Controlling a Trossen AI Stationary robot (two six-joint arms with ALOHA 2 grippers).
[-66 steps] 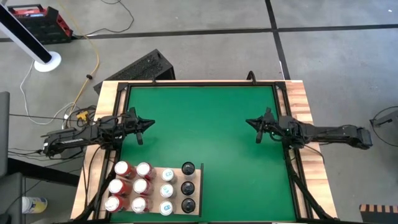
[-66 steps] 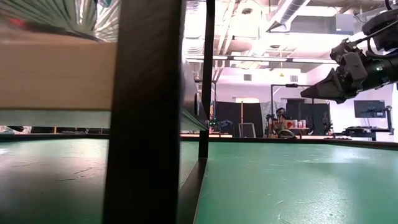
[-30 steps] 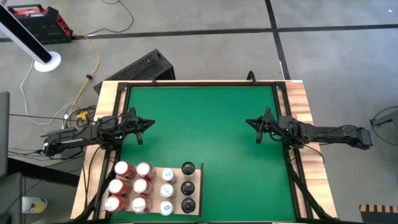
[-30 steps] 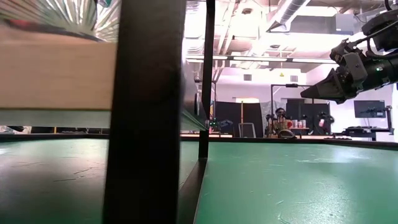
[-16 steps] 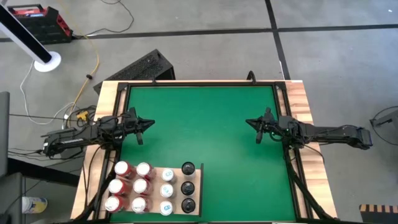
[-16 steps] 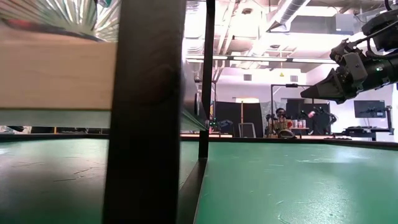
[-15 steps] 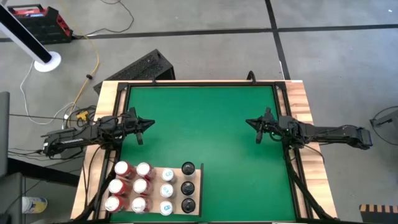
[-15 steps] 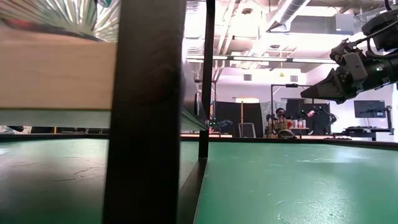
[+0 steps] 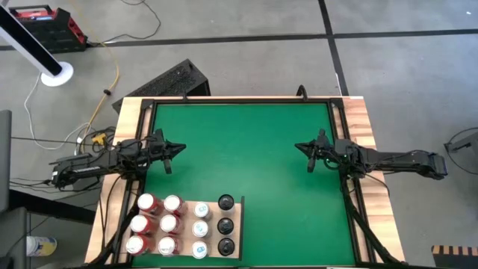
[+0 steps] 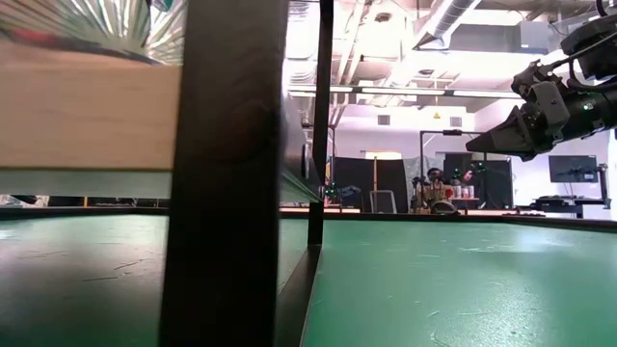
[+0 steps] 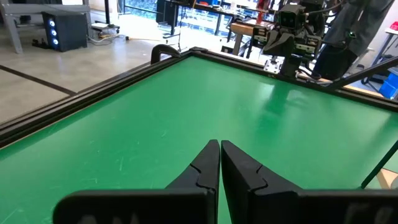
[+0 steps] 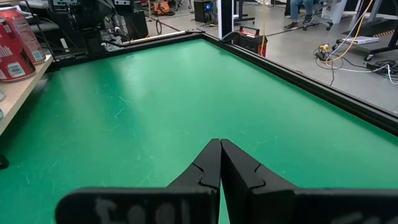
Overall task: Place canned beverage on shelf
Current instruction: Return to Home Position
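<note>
The pale wooden shelf (image 9: 210, 214) stands on dark posts at the near left of the green mat (image 9: 246, 164). On it stand several red cans (image 9: 159, 224), three white-topped cans (image 9: 200, 229) and three dark-topped cans (image 9: 225, 223). In the right wrist view a red can (image 12: 13, 41) shows on the shelf's edge (image 12: 18, 93). My left gripper (image 9: 170, 152) is shut and empty above the mat's left side. My right gripper (image 9: 309, 152) is shut and empty above the mat's right side. Both hang clear of the mat.
A dark raised frame (image 9: 239, 100) rims the mat, with wooden strips (image 9: 364, 142) outside it. In the low view a shelf post (image 10: 227, 173) fills the left, and the right arm (image 10: 545, 111) shows at the upper right. A person (image 11: 348, 37) sits beyond the table.
</note>
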